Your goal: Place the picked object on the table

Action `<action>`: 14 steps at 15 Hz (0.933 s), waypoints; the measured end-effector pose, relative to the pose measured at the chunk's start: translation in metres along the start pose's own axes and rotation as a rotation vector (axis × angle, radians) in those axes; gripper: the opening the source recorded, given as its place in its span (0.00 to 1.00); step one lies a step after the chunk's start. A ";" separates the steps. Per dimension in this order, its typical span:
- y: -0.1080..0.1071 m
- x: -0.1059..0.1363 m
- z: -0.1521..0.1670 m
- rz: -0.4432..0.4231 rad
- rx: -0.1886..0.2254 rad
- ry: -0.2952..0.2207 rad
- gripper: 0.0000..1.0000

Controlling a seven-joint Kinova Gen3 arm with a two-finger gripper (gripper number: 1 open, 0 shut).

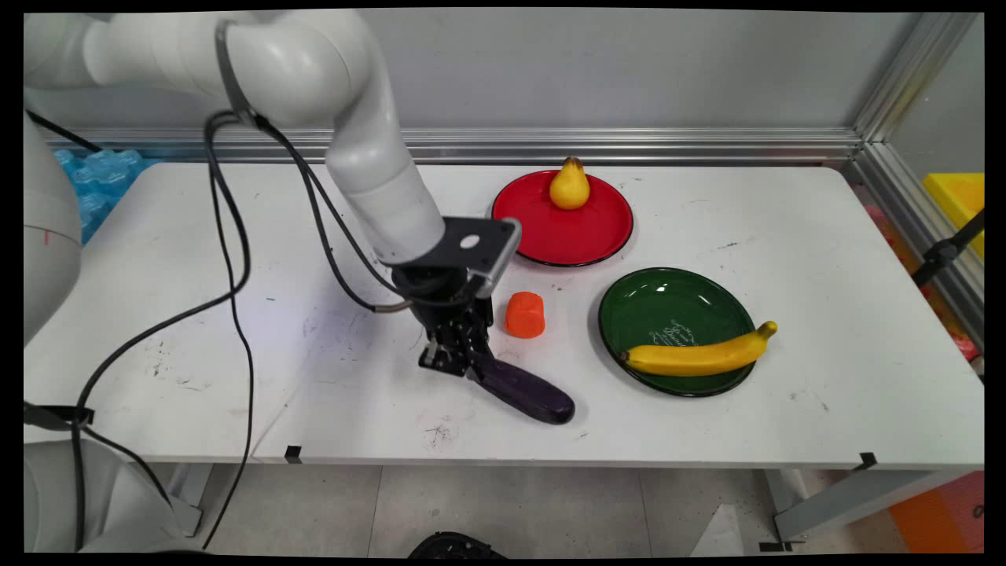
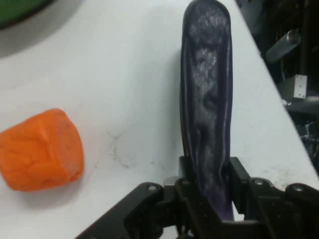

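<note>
White table [image 1: 707,424]: hand [image 1: 456,363] pinches purple eggplant [image 2: 207,99]; only main view shows banana [image 1: 695,355].

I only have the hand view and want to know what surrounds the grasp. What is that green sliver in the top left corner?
Observer: A green plate, with a banana lying across its near side and the banana's tip overhanging the rim.
Operator: Anything beyond it?
Observer: A red plate nearer the wall, with a pear standing on it.
Operator: Is the eggplant off the table?
Observer: It seems so. The tool is shut on one end, and the eggplant looks to have its far end above the table, towards the near edge.
</note>
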 end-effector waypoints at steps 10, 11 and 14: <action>-0.016 -0.003 0.052 -0.024 0.011 0.054 1.00; -0.017 -0.004 0.054 -0.028 0.012 0.063 1.00; -0.018 -0.005 0.057 -0.028 0.011 0.081 1.00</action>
